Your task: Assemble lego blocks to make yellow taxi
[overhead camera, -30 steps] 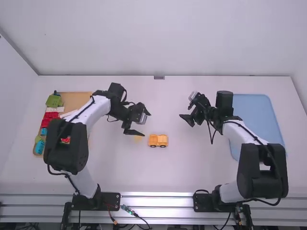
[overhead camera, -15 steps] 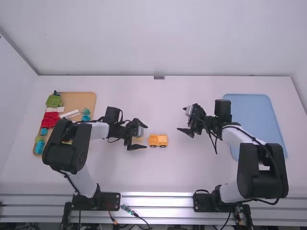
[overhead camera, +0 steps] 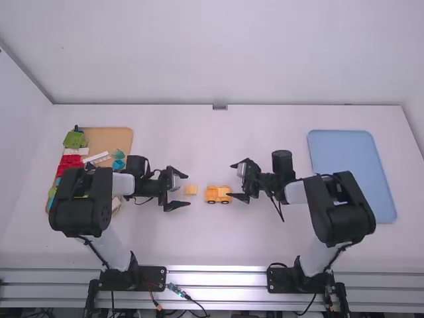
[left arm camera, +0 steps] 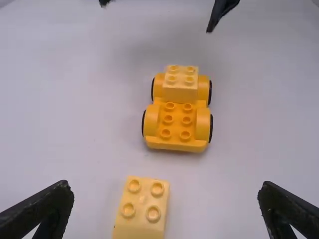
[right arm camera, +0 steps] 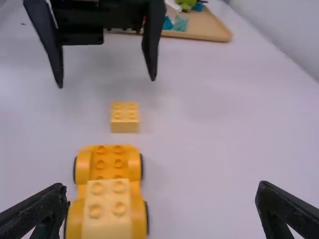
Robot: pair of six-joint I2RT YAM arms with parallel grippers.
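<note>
Yellow car (left arm camera: 174, 144): standing on its wheels on the white table (overhead camera: 218, 245), with black rims showing along its sides; its lower end, studs bare, points toward the left gripper (overhead camera: 188, 190).
Raised block (left arm camera: 180, 92): paler yellow, seated on the car's end nearer the right gripper (overhead camera: 230, 180), four studs up.
Loose block (left arm camera: 143, 219): also pale yellow, upright on the table, near the car on its left in the high view and apart from it. The left wrist view has it turned a little against the line of the car.
Left pincer: spread wide, nothing pinched, beside the loose block on the side away from the car; both tips stand clear of the block in the left wrist view.
Right pincer: also spread wide and holding nothing, at the car's right end in the high view, one tip at that end, the other farther up the picture.
Wooden tray (overhead camera: 106, 140): well apart from the car, off to its left in the high view, past the left gripper; on it are a green piece (overhead camera: 75, 140), red pieces (overhead camera: 69, 161), a white piece (overhead camera: 98, 158) and a teal piece (overhead camera: 118, 164). Part of the left arm (overhead camera: 83, 202) hides its lower portion.
Blue mat (overhead camera: 351, 165): flat on the table, well apart from the car on its right, beyond the right gripper in the high view.
</note>
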